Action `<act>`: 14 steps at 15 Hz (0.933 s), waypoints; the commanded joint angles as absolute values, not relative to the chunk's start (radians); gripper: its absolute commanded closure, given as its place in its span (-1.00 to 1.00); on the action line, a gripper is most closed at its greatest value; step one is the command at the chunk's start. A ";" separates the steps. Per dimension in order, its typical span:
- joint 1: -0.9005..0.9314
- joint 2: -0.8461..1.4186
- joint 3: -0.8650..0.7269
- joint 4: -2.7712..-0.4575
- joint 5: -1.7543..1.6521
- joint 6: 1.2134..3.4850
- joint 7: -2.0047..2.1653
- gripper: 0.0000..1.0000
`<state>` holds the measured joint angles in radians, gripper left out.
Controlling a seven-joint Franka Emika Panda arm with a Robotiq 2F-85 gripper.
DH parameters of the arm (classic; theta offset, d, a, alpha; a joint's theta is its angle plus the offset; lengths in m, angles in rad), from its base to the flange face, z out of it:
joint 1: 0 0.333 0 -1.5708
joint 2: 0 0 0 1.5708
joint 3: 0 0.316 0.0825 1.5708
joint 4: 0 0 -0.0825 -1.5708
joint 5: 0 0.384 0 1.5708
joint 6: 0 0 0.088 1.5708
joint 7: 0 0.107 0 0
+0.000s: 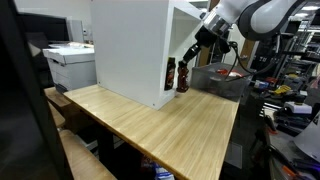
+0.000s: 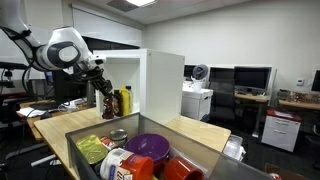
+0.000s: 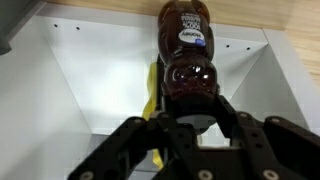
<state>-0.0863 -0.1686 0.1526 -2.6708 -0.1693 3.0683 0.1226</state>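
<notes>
A dark brown honey bottle (image 3: 190, 55) with a white and blue label hangs from my gripper at the open front of a white cabinet (image 3: 60, 80) on a wooden table (image 1: 170, 130). My gripper (image 3: 195, 122) is shut on the bottle's top, one finger on each side of the cap. In both exterior views the gripper (image 1: 192, 52) (image 2: 100, 84) holds the bottle (image 1: 184, 76) (image 2: 107, 106) at the cabinet's opening (image 1: 130, 50) (image 2: 160, 80). A yellow bottle (image 3: 150, 100) (image 2: 125, 100) stands behind it inside the cabinet. Another dark bottle (image 1: 170, 73) stands beside it.
A grey bin (image 2: 150, 122) (image 1: 225, 80) next to the cabinet holds a purple bowl (image 2: 150, 145) and several other items. A white drawer unit stands beyond the table. Desks with monitors (image 2: 250, 78) fill the background.
</notes>
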 commanded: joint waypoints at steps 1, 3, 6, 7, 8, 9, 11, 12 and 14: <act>-0.076 -0.231 0.153 -2.667 -0.177 2.988 0.099 0.61; -0.063 -0.238 0.146 -2.671 -0.164 2.995 0.090 0.61; -0.047 -0.249 0.133 -2.692 -0.154 3.086 0.092 0.61; -0.055 -0.254 0.135 -2.700 -0.171 3.123 0.100 0.61; -0.058 -0.256 0.135 -2.707 -0.177 3.151 0.102 0.61; -0.069 -0.257 0.138 -2.716 -0.189 3.185 0.104 0.61; -0.055 -0.243 0.118 -2.743 -0.175 3.261 0.103 0.61; -0.045 -0.238 0.106 -2.756 -0.171 3.289 0.104 0.61; -0.040 -0.233 0.091 -2.785 -0.174 3.334 0.111 0.61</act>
<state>-0.0579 -0.2158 0.1227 -2.7325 -0.1708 3.2508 0.1214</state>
